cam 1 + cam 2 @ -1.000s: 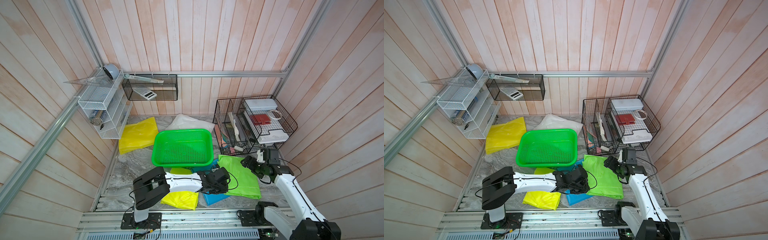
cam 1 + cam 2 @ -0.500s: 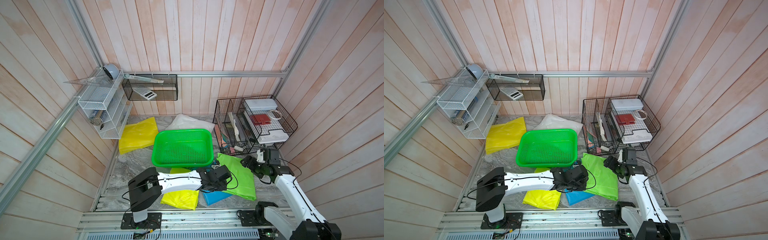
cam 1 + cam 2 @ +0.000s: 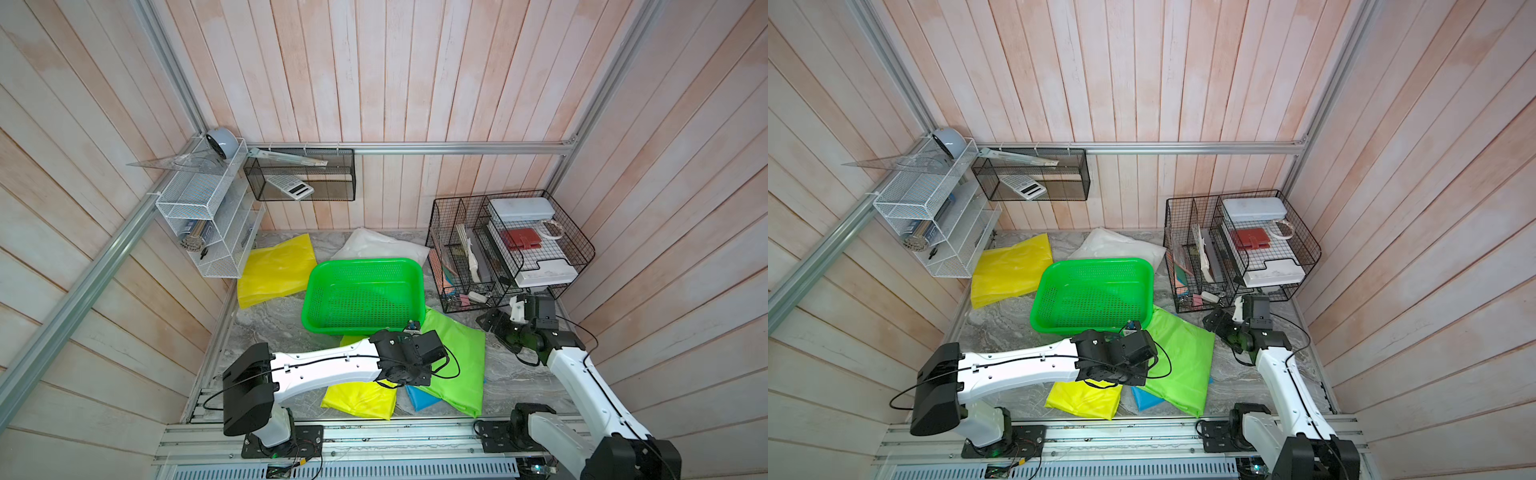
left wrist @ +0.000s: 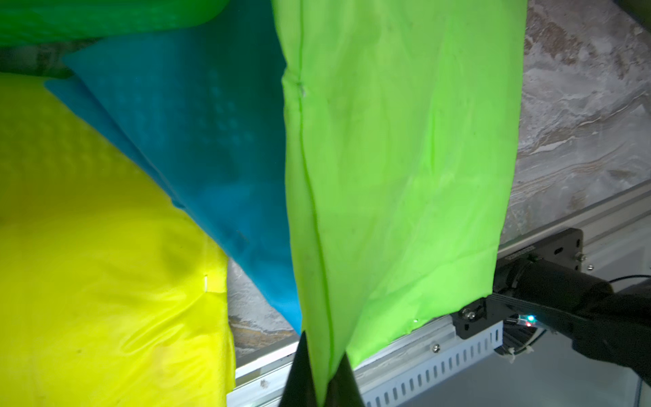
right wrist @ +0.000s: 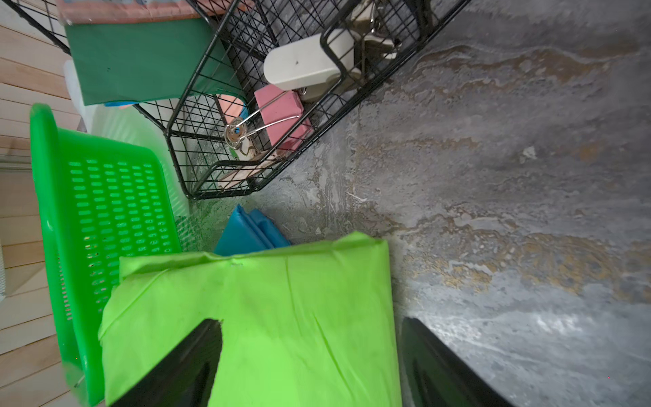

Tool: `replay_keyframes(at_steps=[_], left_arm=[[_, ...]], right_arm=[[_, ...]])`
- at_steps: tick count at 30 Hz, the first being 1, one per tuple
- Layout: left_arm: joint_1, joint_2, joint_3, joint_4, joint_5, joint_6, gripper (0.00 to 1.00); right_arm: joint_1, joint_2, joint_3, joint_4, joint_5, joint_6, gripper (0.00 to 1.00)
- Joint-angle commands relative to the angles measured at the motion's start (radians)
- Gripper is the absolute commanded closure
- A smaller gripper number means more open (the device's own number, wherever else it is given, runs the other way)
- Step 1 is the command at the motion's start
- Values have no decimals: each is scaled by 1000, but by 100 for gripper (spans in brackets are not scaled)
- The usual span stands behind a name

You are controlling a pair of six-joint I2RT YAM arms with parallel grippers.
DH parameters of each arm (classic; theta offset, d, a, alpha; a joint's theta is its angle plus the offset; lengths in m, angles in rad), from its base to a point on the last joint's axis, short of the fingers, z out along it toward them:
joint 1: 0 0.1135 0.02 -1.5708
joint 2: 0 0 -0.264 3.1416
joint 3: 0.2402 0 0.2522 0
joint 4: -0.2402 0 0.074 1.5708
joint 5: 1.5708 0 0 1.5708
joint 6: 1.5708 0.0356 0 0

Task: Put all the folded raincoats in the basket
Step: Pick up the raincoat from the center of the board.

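Note:
The folded raincoat is lime green and lies on the marble floor just right of the bright green basket, seen in both top views. My left gripper is shut on this raincoat's near edge, the cloth pinched between the two black fingers. My right gripper is open at the raincoat's far corner: one finger is over the cloth, the other over bare floor. The basket holds nothing.
A yellow folded raincoat and a blue one lie partly under the green one and my left arm. Another yellow one lies left of the basket and a white one behind it. A black wire organiser stands right, a white mesh shelf left.
My left gripper's jaws have closed the last bit onto the green raincoat's edge, and the left wrist has shifted slightly left. The right arm has not moved.

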Motion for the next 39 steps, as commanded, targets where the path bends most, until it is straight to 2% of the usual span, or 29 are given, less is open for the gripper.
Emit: replay_keyframes(at_steps=[1, 9, 13, 25, 27, 31, 32, 33, 36, 39], left_arm=[[0, -60, -51, -57, -26, 16, 100], [14, -42, -131, -41, -26, 16, 100], [15, -15, -130, -26, -26, 16, 100], [21, 42, -112, -31, -26, 16, 100], [20, 43, -116, -24, -26, 16, 100], [20, 52, -110, -21, -26, 16, 100], [20, 55, -107, -23, -81, 145, 100], [20, 57, -108, -24, -178, 134, 100], [20, 53, -111, -19, -180, 132, 100], [20, 57, -109, -14, -180, 131, 100]], right_arm=[[12, 39, -17, 50, -23, 9, 14], [17, 139, -47, 35, 25, 24, 14], [17, 187, -58, 21, -15, 14, 15], [27, 97, -121, -34, -56, 19, 20], [28, 76, -122, -34, -64, 18, 23], [28, 50, -116, -19, -88, 42, 37], [28, 49, -112, -18, -100, 47, 40], [29, 50, -110, -15, -114, 51, 43], [37, 55, -108, -13, -127, 55, 50], [35, 51, -112, -12, -124, 51, 63]])
